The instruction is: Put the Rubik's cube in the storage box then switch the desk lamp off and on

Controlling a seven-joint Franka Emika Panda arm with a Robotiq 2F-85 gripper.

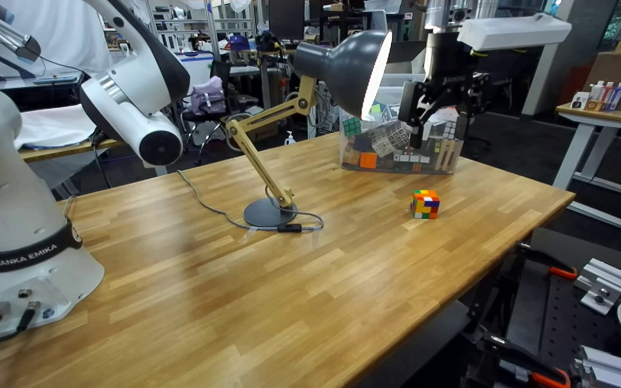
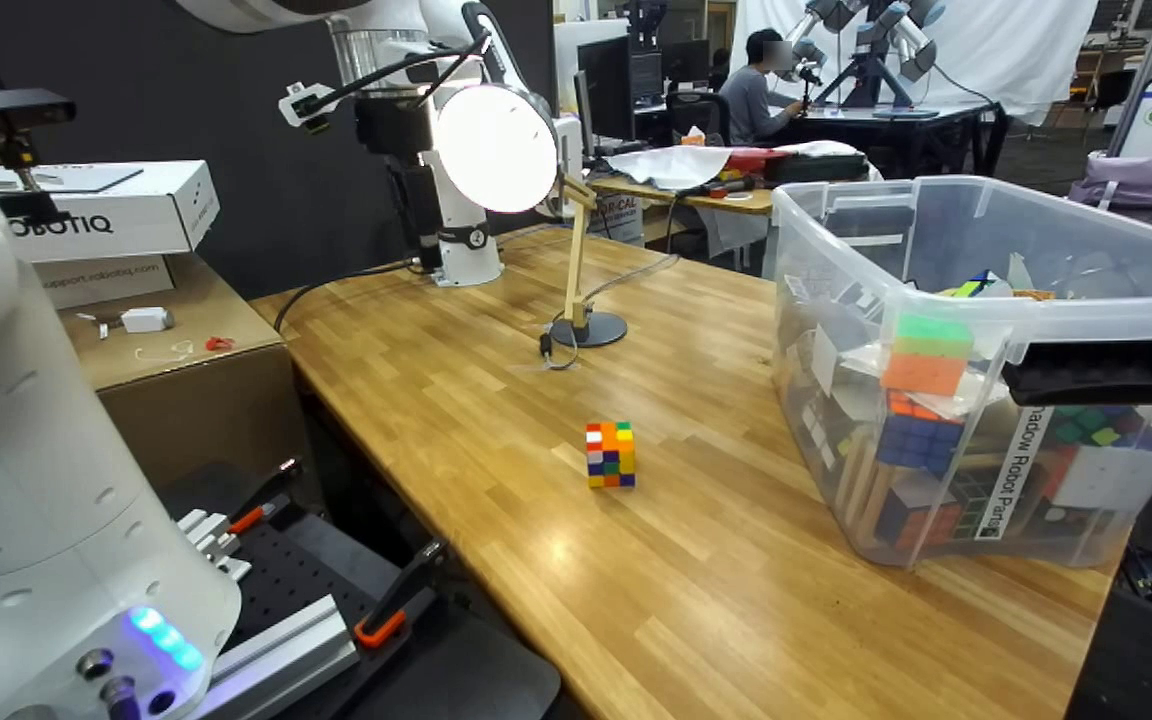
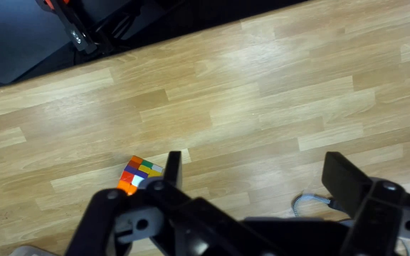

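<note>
The Rubik's cube [image 1: 425, 204] sits on the wooden table, apart from the storage box [image 2: 1056, 330], in both exterior views. Clear-walled and open on top, the box holds several mixed cubes and parts. The desk lamp [image 1: 270, 211] stands on its round dark base, its head [image 2: 497, 148] glowing. A black inline switch [image 1: 289, 228] lies on its cord by the base. My gripper [image 3: 253, 156] hangs high above the table, fingers wide apart, nothing between them. In the wrist view the cube [image 3: 137, 174] lies left of the left finger, partly covered by it; the cord [image 3: 304, 199] shows near the right finger.
Another white robot arm [image 1: 30, 215] is mounted at the table's far end. Black clamps [image 2: 406, 590] and metal rails sit beside the table's edge. The lamp's grey cable [image 1: 202, 202] runs across the tabletop. A white cardboard box [image 2: 126, 210] stands beyond the edge.
</note>
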